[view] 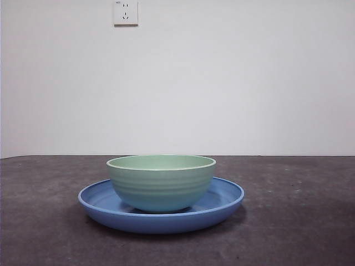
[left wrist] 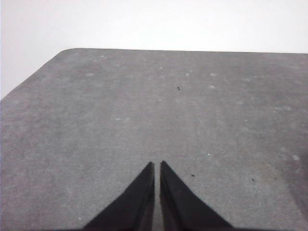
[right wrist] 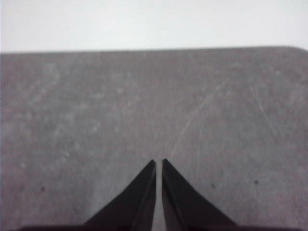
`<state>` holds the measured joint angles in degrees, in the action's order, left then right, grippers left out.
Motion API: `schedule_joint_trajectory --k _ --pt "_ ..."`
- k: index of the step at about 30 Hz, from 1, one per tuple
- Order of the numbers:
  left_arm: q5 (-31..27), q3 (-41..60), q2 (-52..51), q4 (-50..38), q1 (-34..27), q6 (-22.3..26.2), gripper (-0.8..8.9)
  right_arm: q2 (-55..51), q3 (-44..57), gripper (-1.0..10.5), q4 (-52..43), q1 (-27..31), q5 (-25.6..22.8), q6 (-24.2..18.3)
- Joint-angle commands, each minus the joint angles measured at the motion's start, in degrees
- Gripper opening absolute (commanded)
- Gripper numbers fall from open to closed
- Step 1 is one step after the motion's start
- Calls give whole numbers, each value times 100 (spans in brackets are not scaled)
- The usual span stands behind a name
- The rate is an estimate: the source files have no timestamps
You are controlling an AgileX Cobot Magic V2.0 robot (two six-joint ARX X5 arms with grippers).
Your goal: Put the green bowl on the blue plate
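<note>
Green bowl seated upright on the blue plate

The green bowl (view: pixel 161 183) rests inside the blue plate (view: pixel 227 199) on the tabletop (view: pixel 299 221); left tool (left wrist: pixel 157 166) and right tool (right wrist: pixel 159 163), jaws together, face bare tabletop, neither visibly nearer

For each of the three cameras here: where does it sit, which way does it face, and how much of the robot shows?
Front view: low, at table height, facing the green bowl on the blue plate; no robot visible.
Left wrist view: on that arm, over bare table; left pincer shut.
Right wrist view: likewise; right pincer shut.
Shared: the wrist views both show only tabletop, no dishes.
</note>
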<state>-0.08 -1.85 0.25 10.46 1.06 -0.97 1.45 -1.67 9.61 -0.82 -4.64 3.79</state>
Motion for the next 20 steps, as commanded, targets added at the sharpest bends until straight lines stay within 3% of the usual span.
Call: schedule_joint_trajectory --k 1,8,20 --pt "-17 116 -7 39 9 -13 19 -63 107 19 39 39 13 -166" --pt "-20 116 -7 39 9 -13 19 -125 107 19 55 66 35 -452" --pt "-20 116 -7 39 9 -13 19 -125 107 19 48 66 225 -487"
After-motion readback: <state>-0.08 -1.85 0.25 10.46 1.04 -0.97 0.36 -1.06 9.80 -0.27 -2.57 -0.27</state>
